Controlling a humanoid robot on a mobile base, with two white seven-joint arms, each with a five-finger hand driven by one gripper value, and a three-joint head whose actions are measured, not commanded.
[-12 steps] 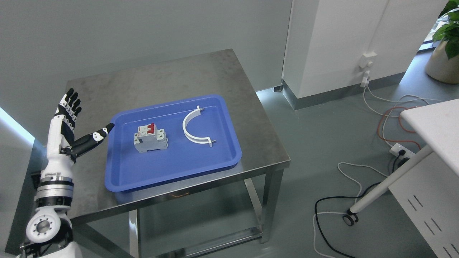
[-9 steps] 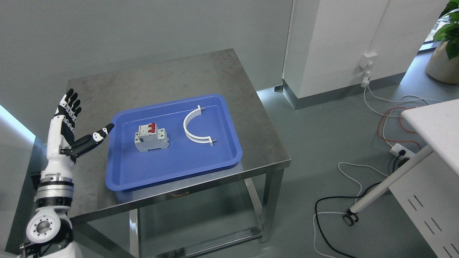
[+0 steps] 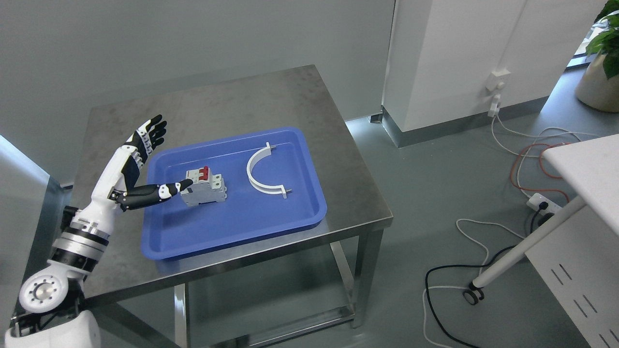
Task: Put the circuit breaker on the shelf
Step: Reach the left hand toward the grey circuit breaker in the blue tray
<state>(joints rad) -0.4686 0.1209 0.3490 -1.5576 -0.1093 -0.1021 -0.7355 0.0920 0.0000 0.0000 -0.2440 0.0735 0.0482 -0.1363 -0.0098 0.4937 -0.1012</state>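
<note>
Nearest, the left hand (image 3: 140, 166) reaches in spread and empty, thumb tip at the circuit breaker (image 3: 204, 186) standing in the blue tray (image 3: 242, 227), so a careless close could tip it toward the white curved bracket (image 3: 261, 171) beyond.

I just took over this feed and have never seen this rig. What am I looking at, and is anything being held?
This single picture comes from a camera on the robot's head, looking down. The white-and-black left robot hand enters from the lower left, its fingers spread open, its thumb reaching toward the circuit breaker; whether it touches is unclear. Nothing is held. The breaker, white with red switches, stands in a blue tray on a steel table, apart from a white curved bracket. The right arm is out of view. No shelf for the breaker is recognisable.
</note>
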